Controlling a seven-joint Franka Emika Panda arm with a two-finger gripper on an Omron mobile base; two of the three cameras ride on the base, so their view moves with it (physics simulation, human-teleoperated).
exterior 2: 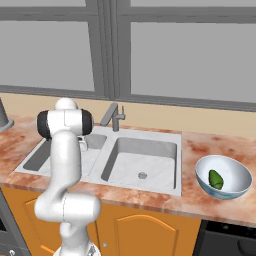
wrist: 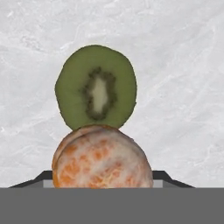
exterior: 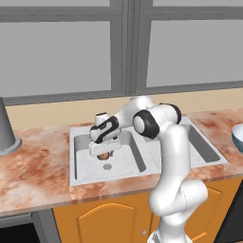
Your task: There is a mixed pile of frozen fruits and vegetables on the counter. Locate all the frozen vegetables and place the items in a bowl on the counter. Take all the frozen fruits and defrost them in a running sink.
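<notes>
My gripper point(exterior: 104, 153) hangs low in the left basin of the grey sink point(exterior: 80, 166), shut on an orange-tan ball point(exterior: 103, 155), one of the frozen fruits. In the hand view the ball point(wrist: 102, 159) sits between the dark fingertips point(wrist: 173, 178), just above the basin floor. The other fruit, a dark olive-green slice point(wrist: 96, 87), lies flat on that floor right beyond the ball. On the counter point(exterior 2: 200, 145) to the right of the sink, the pale bowl point(exterior 2: 235, 187) holds a bright green oblong vegetable point(exterior 2: 215, 179).
A grey angular faucet point(exterior 2: 114, 116) rises behind the divider between the basins. The right basin point(exterior 2: 142, 160) has a round drain. A grey tapered pot point(exterior: 4, 130) stands on the counter at far left. Windows run behind the sink, and orange cabinet doors point(exterior: 109, 220) sit below.
</notes>
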